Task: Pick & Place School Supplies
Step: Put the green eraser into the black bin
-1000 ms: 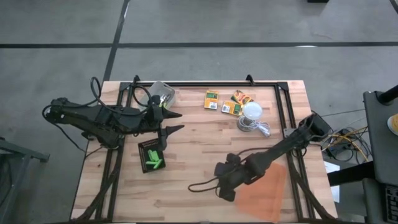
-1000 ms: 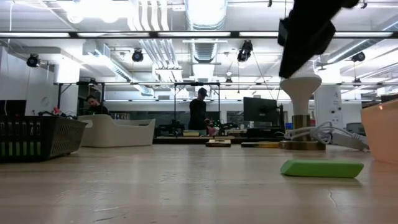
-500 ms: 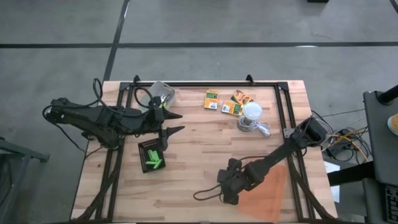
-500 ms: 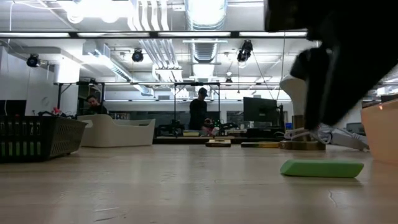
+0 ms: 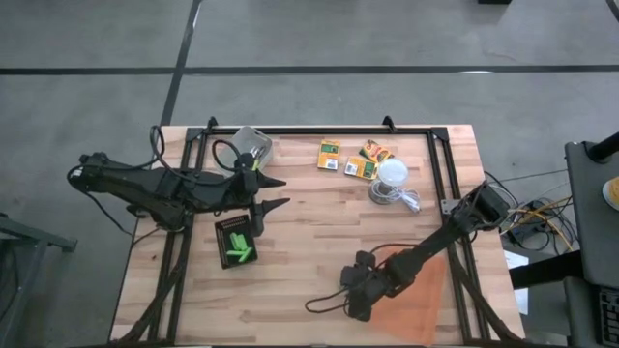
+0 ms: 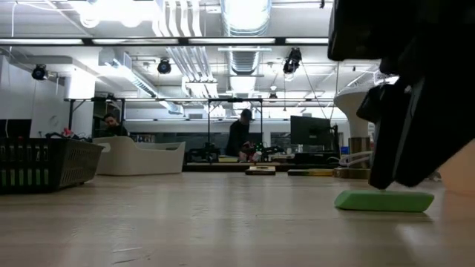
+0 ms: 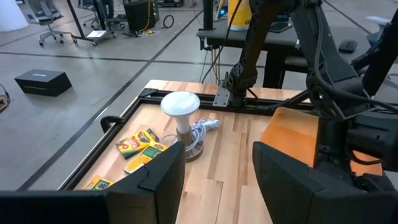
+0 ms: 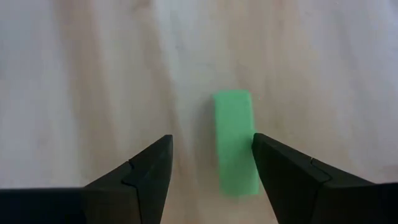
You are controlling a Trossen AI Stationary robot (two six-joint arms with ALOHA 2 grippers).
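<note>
our right hand (image 8: 211, 171) hangs low over the table (image 5: 319, 217) near its front edge, fingers spread wide and holding nothing. a green stick (image 8: 236, 142) lies flat on the wood right under it, close against one finger and off-centre in the gap rather than square between the two. in the low view the same stick (image 6: 384, 200) rests on the table with the dark hand just above it.

our left hand (image 5: 274, 190) waits toward the left edge, also wide and empty, beside the black tray (image 5: 235, 241), where more green sticks (image 5: 239, 252) already lie. the orange-yellow boxes (image 5: 350, 159) sit near the back edge, next to a white lamp (image 5: 391, 173) and its cord.

the risk we see is in the offset: if we come down as we stand, the near finger may land on top of the stick or nudge it sideways (it looks light and will likely skid on smooth wood). closing from here could also pinch only one end and let it swivel out. the orange sheet (image 5: 418, 295) lies close by, and the arm could catch its edge on the way out.
</note>
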